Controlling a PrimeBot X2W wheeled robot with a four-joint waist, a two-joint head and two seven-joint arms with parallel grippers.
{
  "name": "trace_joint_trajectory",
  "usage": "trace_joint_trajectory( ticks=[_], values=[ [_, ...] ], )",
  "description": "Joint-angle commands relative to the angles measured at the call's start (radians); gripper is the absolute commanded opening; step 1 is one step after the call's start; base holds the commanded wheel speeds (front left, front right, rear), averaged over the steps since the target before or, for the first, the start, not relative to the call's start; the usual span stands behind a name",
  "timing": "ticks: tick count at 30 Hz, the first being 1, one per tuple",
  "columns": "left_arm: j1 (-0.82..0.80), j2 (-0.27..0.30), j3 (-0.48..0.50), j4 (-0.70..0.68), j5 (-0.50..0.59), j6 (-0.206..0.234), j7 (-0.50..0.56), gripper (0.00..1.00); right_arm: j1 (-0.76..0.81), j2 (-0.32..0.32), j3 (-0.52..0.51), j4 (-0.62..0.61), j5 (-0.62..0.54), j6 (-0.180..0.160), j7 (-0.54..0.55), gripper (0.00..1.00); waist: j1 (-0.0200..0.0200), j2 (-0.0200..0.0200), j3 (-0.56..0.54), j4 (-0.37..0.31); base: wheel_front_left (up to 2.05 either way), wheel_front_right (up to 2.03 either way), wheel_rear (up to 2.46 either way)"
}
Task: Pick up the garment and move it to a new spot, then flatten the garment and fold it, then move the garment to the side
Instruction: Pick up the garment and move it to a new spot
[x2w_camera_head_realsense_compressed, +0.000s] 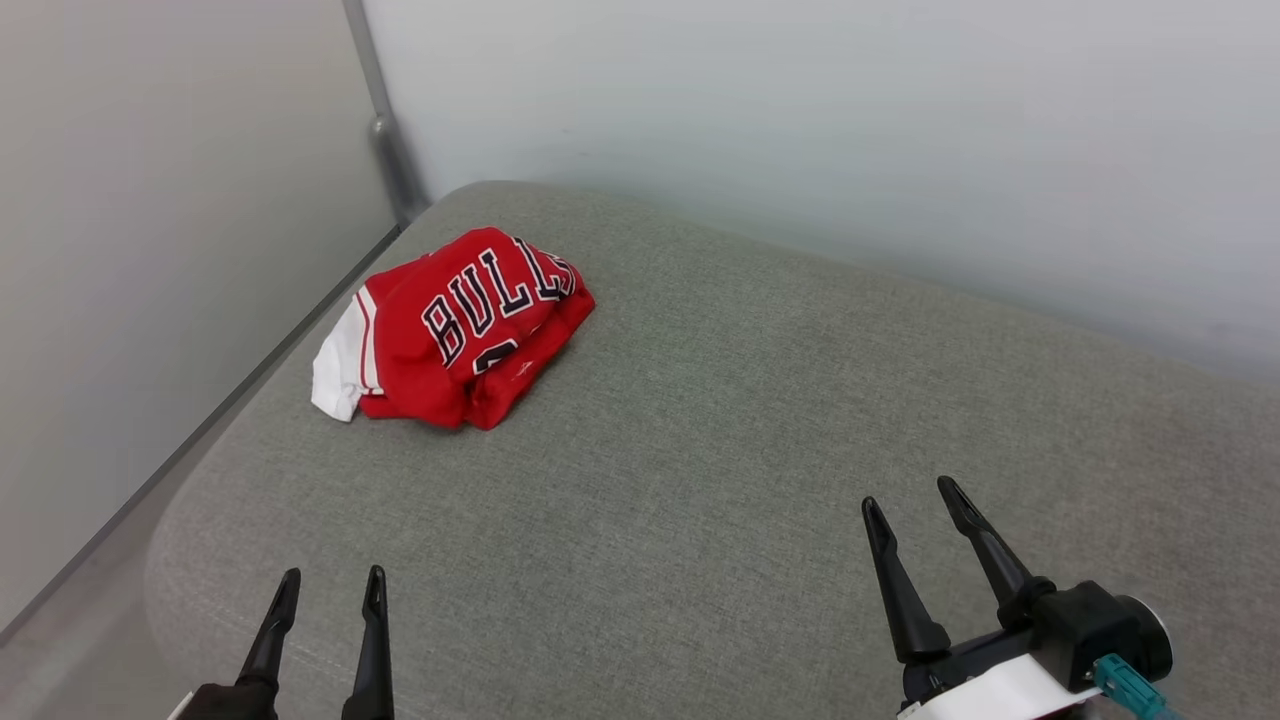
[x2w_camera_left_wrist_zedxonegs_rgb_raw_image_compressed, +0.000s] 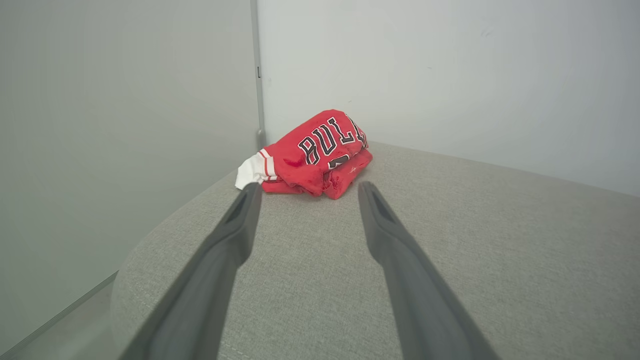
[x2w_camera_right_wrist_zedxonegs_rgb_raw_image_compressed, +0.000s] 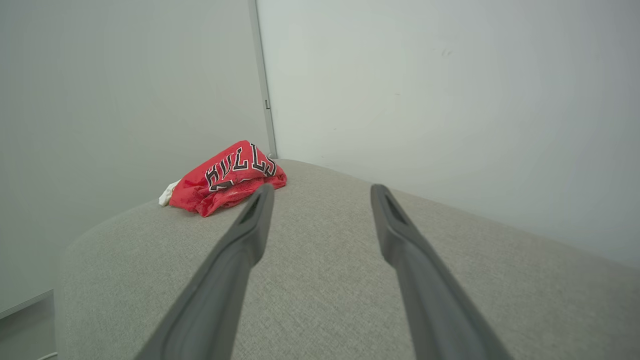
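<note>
The garment, a red jersey with black "BULLS" lettering and a white sleeve, lies in a bunched heap at the far left of a grey cushion. It also lies ahead in the left wrist view and off to the left in the right wrist view. My left gripper hovers open over the near left of the cushion, well short of the garment, nothing between its fingers. At the near right my right gripper is open too and holds nothing, its fingers pointing across bare cushion.
Pale walls close in behind and to the left of the cushion, meeting at a grey corner post. The cushion's rounded left edge drops to a strip of floor beside the wall.
</note>
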Motion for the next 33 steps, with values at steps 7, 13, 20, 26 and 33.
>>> trace_joint_trajectory(
  ticks=[7,13,20,26,33],
  values=[
    [0.007,-0.001,0.000,-0.006,0.001,-0.005,-0.003,1.00,0.004,0.001,0.011,0.012,0.010,0.000,-0.002,1.00,0.0000,0.0000,0.002,0.010,0.00,0.00,0.00],
    [-0.010,-0.001,0.016,-0.006,-0.035,-0.005,-0.003,1.00,-0.021,0.001,0.018,0.005,-0.005,0.000,-0.002,1.00,0.0000,0.0000,0.039,-0.014,0.00,0.00,0.00],
    [-0.105,-0.001,0.039,-0.006,-0.049,-0.017,-0.003,1.00,-0.067,0.001,0.005,-0.010,-0.038,0.000,-0.002,1.00,0.0000,0.0000,0.151,-0.067,0.00,0.00,0.00],
    [-0.276,0.041,0.049,0.026,-0.055,-0.028,-0.003,1.00,-0.112,0.000,-0.017,-0.051,-0.092,0.000,-0.002,1.00,0.0000,0.0000,0.270,-0.112,0.00,0.00,0.00],
    [-0.519,0.255,-0.030,0.226,-0.161,-0.029,-0.003,1.00,-0.159,0.000,-0.030,-0.079,-0.135,0.000,-0.002,1.00,0.0000,0.0000,0.393,-0.165,0.00,0.00,0.00]
  ],
)
